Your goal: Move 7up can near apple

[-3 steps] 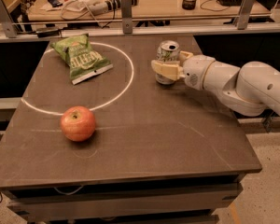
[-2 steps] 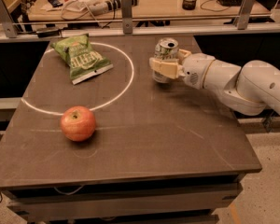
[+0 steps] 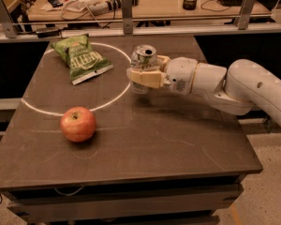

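Note:
The 7up can (image 3: 143, 60) is silver and green, upright, near the middle of the dark table (image 3: 145, 144), by the right side of the white circle line. My gripper (image 3: 141, 76) reaches in from the right on a white arm and is shut on the can, its cream fingers (image 3: 147, 78) wrapped around the can's lower half. The can looks slightly raised or just resting on the table; I cannot tell which. The red-orange apple (image 3: 77, 123) sits at the front left, well apart from the can.
A green crinkled chip bag (image 3: 82, 57) lies at the back left inside the white circle (image 3: 110, 102). Metal posts (image 3: 126, 11) and a rail run behind the table, with a cluttered desk beyond. The table's front edge is near.
The gripper has carried the can to the left and a little toward the front, closer to the apple. Apple and chip bag have not moved.

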Tool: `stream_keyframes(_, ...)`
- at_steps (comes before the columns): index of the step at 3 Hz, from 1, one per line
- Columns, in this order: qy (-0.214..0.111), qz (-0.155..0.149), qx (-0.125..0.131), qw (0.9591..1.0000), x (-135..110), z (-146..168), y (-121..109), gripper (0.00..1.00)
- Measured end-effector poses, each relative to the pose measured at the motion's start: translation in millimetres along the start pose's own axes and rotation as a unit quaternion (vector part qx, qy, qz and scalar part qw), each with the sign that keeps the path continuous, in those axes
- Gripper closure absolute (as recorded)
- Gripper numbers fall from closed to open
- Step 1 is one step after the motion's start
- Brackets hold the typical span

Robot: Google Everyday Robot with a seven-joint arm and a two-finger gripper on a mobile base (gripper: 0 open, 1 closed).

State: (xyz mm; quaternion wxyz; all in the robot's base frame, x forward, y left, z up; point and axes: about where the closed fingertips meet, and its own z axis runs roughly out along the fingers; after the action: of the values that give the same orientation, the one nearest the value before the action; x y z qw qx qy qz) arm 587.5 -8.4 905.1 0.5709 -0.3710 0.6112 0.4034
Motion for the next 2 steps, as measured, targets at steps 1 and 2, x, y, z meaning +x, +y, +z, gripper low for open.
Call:
stream_keyframes(1, 0.000, 0.000, 0.000, 1.0000, 0, 0, 0, 1.00)
stream_keyframes(2, 0.009, 0.002, -0.028, 0.9996, 1, 11, 19, 1.00)
